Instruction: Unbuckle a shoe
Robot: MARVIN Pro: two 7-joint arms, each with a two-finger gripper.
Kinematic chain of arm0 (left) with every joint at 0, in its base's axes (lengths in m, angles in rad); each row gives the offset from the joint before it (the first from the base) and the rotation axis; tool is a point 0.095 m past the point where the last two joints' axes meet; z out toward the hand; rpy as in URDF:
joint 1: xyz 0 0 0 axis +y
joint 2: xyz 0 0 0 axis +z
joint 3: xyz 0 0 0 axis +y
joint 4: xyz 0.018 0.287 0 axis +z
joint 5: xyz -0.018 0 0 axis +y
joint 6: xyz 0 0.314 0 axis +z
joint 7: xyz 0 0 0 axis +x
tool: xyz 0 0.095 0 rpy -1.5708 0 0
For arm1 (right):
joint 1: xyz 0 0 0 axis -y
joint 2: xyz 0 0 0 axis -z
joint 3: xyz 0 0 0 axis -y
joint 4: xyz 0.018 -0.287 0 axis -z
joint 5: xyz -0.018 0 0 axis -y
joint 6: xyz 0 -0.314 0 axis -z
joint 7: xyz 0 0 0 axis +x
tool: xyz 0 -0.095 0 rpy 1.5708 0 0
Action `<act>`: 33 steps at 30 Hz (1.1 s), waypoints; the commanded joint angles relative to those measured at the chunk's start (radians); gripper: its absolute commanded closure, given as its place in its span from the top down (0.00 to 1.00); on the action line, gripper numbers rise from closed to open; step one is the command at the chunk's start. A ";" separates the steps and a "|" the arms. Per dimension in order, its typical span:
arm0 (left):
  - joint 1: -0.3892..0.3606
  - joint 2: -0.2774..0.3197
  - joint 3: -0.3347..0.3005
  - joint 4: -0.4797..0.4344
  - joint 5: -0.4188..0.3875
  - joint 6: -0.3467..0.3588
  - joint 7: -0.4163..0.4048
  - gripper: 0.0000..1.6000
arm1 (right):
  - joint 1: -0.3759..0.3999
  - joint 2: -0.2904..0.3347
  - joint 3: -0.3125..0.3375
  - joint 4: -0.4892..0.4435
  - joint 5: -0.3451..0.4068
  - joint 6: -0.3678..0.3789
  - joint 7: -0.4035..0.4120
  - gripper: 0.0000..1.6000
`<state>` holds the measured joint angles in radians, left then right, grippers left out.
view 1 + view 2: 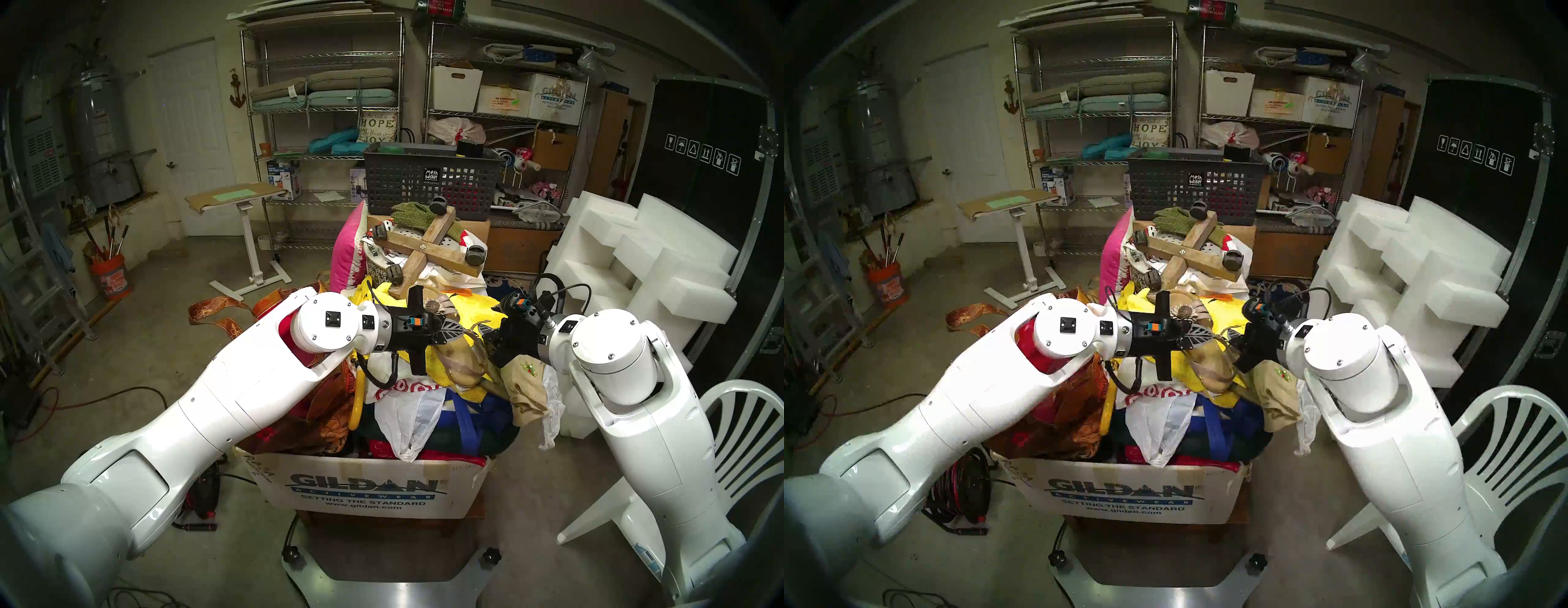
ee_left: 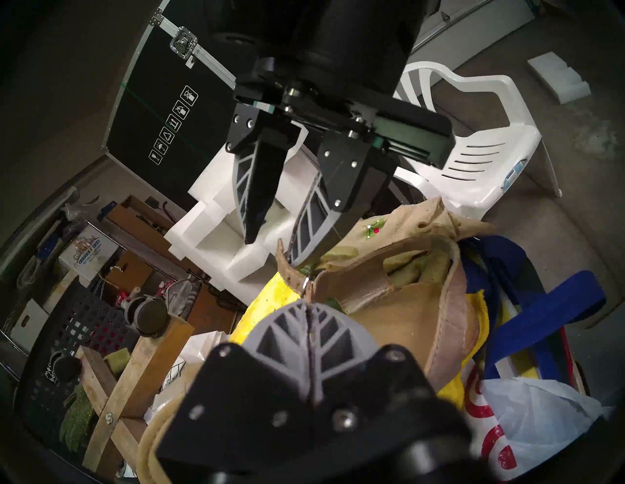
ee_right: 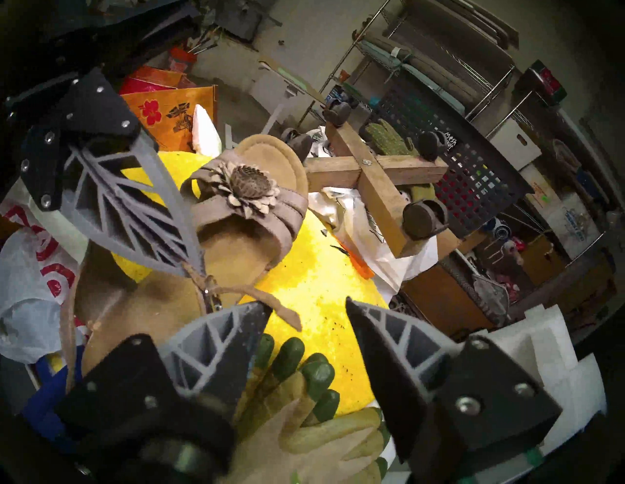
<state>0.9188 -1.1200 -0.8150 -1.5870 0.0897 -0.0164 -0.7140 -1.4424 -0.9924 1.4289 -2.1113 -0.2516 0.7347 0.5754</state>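
**A:** What is in the big cardboard box [image 1: 365,488] printed GILDAN, at the robot's front?

**B:** It is heaped above its rim: a yellow cloth [image 3: 314,280], a white plastic bag with red rings [image 1: 407,420], a blue-strapped bag [image 1: 466,424] and orange patterned fabric [image 1: 314,424]. The tan sandal [image 3: 250,209] lies on top, on the yellow cloth, its leather flower [image 3: 248,187] at the toe strap facing up.

**A:** And the two grippers?

**B:** The left gripper [image 2: 309,306] is clamped tight on the sandal's thin ankle strap [image 3: 270,300], right beside the small metal buckle [image 2: 306,282]. In the right wrist view, its grey fingers [image 3: 135,216] come to a point at that strap. The right gripper [image 3: 306,312] stands with its jaws parted and the strap's loose end between their tips, not gripped; one fingertip is just beside the buckle, though whether it touches cannot be told.

**A:** Anything else on the heap?

**B:** A beige work glove with green fingertips [image 3: 304,388] lies under the right gripper, beside the sandal's heel. Behind the box, a wooden cross on caster wheels [image 1: 428,250] rests on more bags, and a dark mesh basket [image 1: 432,178] stands beyond it; what it holds cannot be made out.
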 commanded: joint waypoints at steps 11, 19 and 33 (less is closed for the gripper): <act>-0.019 -0.021 -0.009 0.007 0.008 0.004 0.017 0.00 | -0.071 0.027 0.060 -0.064 0.032 -0.027 0.023 0.64; -0.013 -0.014 -0.011 -0.002 0.006 0.008 0.019 0.00 | -0.036 0.025 0.016 -0.039 0.018 -0.038 0.031 0.59; -0.010 -0.015 -0.006 -0.004 0.009 0.009 0.023 0.00 | -0.052 0.017 0.044 -0.054 0.019 -0.029 0.028 0.55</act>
<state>0.9161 -1.1302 -0.8161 -1.5737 0.0967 -0.0080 -0.6966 -1.4928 -0.9720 1.4301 -2.1317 -0.2483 0.7031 0.6083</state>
